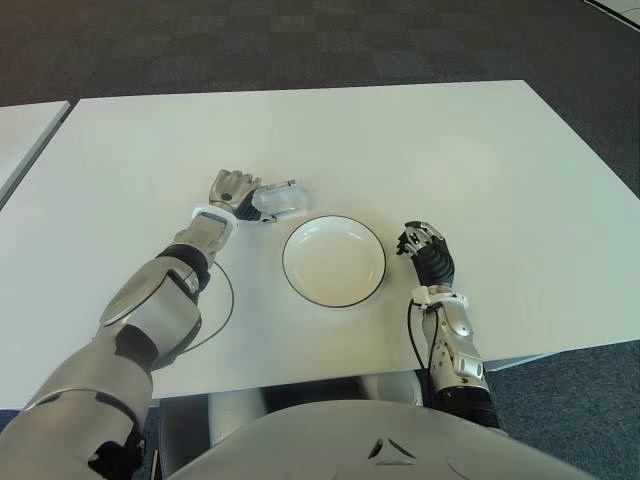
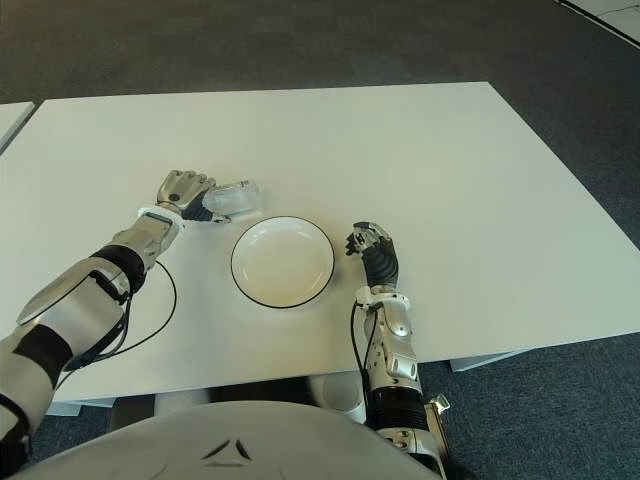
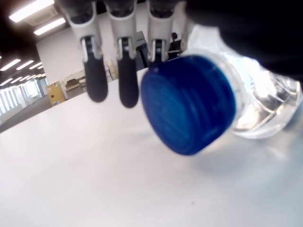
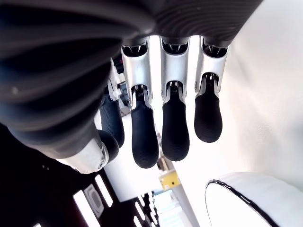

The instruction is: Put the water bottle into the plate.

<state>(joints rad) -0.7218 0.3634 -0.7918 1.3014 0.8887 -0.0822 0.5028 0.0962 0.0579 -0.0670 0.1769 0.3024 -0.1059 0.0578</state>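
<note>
A clear water bottle (image 1: pixel 280 198) with a blue cap (image 3: pixel 187 104) lies on its side on the white table (image 1: pixel 420 140), just beyond the left edge of the plate. The white plate (image 1: pixel 333 262) with a dark rim holds nothing. My left hand (image 1: pixel 232 188) is against the bottle's cap end; its fingers (image 3: pixel 97 80) hang loosely beside the cap and the thumb side arches over the bottle, without a closed grip. My right hand (image 1: pixel 425 248) shows just right of the plate, fingers (image 4: pixel 175 127) relaxed around nothing, with the plate's rim (image 4: pixel 222 183) close by.
A thin black cable (image 1: pixel 228 300) loops on the table beside my left forearm. A second white table (image 1: pixel 25 125) stands at the far left across a narrow gap. Dark carpet (image 1: pixel 300 40) surrounds the tables. The table's front edge runs close to my body.
</note>
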